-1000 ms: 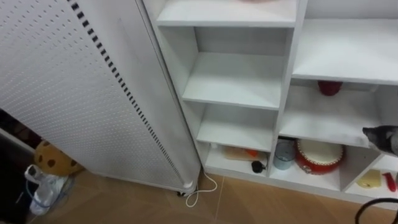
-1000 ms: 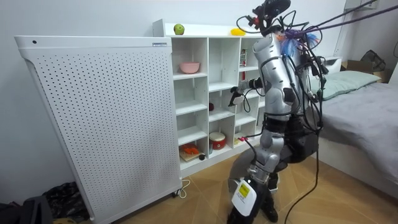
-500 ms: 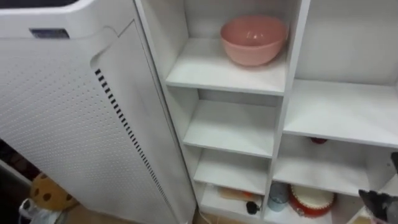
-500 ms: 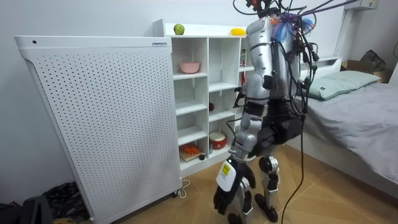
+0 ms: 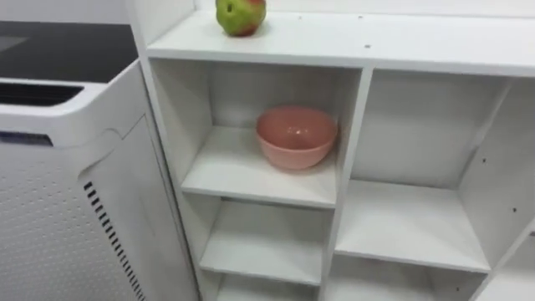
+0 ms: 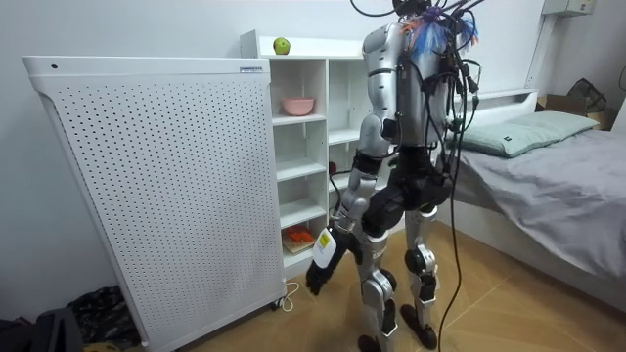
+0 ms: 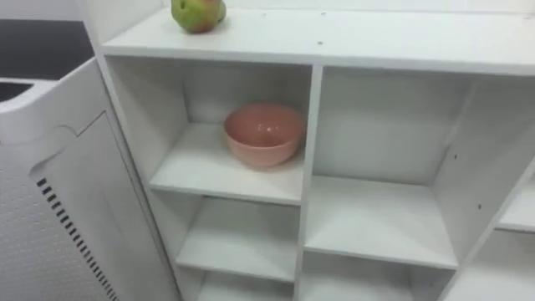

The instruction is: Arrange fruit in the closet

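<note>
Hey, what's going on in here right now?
The humanoid robot stands facing a white shelf unit, between a white perforated panel and a grey bed. A green-and-red apple sits on the unit's top, and a pink bowl rests in the upper left compartment. The robot's left hand hangs low beside its leg, away from the fruit.
</note>
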You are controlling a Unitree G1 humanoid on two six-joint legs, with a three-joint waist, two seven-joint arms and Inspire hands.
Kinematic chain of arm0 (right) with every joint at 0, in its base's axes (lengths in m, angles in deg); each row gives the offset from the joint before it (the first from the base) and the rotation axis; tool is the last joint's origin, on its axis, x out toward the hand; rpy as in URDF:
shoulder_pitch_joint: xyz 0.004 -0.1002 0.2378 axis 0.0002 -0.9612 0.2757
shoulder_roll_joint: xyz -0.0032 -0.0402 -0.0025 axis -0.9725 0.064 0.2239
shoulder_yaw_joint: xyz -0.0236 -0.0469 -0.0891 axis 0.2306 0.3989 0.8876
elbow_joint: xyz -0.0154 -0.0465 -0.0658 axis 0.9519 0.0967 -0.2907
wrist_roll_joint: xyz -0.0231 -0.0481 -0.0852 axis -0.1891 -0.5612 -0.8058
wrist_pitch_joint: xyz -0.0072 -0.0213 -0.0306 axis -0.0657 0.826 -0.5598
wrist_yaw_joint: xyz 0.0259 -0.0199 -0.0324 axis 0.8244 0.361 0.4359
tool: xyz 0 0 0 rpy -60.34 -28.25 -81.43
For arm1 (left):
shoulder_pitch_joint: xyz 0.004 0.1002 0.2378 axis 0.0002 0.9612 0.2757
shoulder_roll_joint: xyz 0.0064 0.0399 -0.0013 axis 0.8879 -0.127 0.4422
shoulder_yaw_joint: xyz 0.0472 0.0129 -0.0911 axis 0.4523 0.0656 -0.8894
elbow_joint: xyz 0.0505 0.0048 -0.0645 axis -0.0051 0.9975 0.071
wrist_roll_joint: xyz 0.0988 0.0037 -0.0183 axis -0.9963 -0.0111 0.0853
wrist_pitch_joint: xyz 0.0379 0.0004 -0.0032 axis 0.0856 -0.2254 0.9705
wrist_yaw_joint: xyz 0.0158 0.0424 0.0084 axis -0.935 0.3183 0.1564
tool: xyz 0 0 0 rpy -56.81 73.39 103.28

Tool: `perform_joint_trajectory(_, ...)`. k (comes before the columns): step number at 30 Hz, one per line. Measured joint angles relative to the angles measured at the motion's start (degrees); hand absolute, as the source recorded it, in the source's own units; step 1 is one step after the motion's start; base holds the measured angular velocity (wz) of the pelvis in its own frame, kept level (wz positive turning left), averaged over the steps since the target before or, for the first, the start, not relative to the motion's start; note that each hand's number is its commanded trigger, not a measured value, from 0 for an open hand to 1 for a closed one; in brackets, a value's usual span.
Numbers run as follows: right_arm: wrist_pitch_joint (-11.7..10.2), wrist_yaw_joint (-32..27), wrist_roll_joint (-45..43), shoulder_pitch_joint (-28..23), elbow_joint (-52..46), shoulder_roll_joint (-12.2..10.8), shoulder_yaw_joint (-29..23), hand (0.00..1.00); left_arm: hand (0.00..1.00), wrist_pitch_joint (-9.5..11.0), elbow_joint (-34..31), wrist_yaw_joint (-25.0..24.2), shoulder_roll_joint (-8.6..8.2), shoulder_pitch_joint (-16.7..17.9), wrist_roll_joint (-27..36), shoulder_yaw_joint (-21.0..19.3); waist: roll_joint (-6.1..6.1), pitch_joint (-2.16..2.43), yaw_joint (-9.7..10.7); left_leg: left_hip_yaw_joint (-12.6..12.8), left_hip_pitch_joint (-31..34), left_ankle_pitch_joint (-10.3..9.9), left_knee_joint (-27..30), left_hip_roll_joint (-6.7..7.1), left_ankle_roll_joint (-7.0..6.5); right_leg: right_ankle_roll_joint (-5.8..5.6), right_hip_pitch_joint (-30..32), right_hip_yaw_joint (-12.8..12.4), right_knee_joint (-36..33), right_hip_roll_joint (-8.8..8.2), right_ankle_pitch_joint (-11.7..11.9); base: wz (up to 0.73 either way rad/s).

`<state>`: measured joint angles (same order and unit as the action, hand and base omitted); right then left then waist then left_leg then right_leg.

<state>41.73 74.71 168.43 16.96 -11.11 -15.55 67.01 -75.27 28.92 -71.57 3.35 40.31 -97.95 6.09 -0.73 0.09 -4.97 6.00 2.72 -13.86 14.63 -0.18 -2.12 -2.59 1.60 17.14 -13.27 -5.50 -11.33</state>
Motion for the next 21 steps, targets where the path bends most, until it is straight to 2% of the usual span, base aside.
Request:
perform_joint_trajectory(3, 0.69, 1.30, -8.25, -3.90, 2.52, 0.06, 4.21, 0.00, 0.00, 0.12, -0.44, 0.36, -0.22, -0.10, 0.01, -0.42, -0.07, -0.08, 0.93, 0.12, -2.89, -0.01, -1.36, -0.10, 0.02, 0.01, -2.03, -1.40, 0.76, 0.55, 0.23, -0.15)
perform_joint_trajectory(5, 1.80, 1.79, -11.86, -4.01, 5.29, 0.06, 4.30, 0.00, 0.00, 0.23, -0.05, 0.37, -0.24, -0.64, -0.03, -0.61, 0.33, -0.21, 2.17, 0.14, -3.66, -0.04, -1.53, -0.21, 0.05, 0.10, -3.06, -1.27, 0.71, 0.63, 0.28, -0.04)
perform_joint_trajectory(7, 2.54, 1.81, -16.69, -4.23, 6.69, -0.12, 4.22, 0.00, 0.00, 0.34, 0.82, 0.39, -0.77, -1.53, -0.18, -2.86, 0.43, -0.25, 3.23, 0.05, -4.76, -0.11, -2.26, -0.30, 0.11, 0.21, -3.99, -1.47, 0.77, 0.81, 0.45, -0.02)
perform_joint_trajectory(8, 3.09, 2.03, -19.37, -4.84, 7.43, -0.13, 4.26, 0.00, 0.00, 0.35, 1.28, 0.45, -1.19, -1.65, -0.17, -4.68, -0.02, -0.42, 3.64, 0.04, -5.86, -0.08, -2.94, -0.24, 0.20, 0.27, -4.83, -1.65, 1.08, 0.94, 0.60, -0.03)
perform_joint_trajectory(9, 3.72, 2.31, -22.18, -5.96, 7.79, -0.11, 4.27, 0.00, 0.00, 0.31, 1.34, 0.43, -1.37, -1.28, -0.30, -5.57, 0.13, -0.25, 3.89, 0.01, -6.57, -0.08, -2.98, -0.16, 0.21, 0.31, -5.86, -1.72, 1.67, 1.19, 0.79, -0.03)
perform_joint_trajectory(12, 5.09, 3.15, -29.27, -7.66, 9.76, -0.08, 4.28, 0.00, 0.00, -0.11, 1.26, 0.24, -1.65, 0.46, -2.90, -8.57, -0.02, -0.12, 4.86, -0.03, -7.67, -0.03, -2.98, -0.15, 0.33, 0.37, -6.83, -2.33, 1.90, 1.48, 0.84, -0.01)
perform_joint_trajectory(18, 9.05, 6.30, -45.93, -9.19, 11.87, 0.19, 8.08, 0.00, 0.00, -3.51, 1.04, -2.26, -1.82, 1.25, -3.01, -11.00, -0.74, -0.07, 4.74, 0.08, -8.13, 0.08, -3.14, -0.17, 0.44, 0.56, -6.77, -3.13, 2.74, 1.69, 0.98, -0.03)
perform_joint_trajectory(21, 9.51, 9.02, -51.75, -9.08, 11.96, 0.20, 9.05, 0.00, 0.00, -3.80, 1.05, -3.35, -1.83, 0.51, -2.89, -11.46, -1.22, -0.09, 4.70, 0.11, -8.42, 0.08, -3.24, -0.28, 0.43, 0.56, -6.75, -4.07, 2.72, 1.81, 0.98, -0.07)
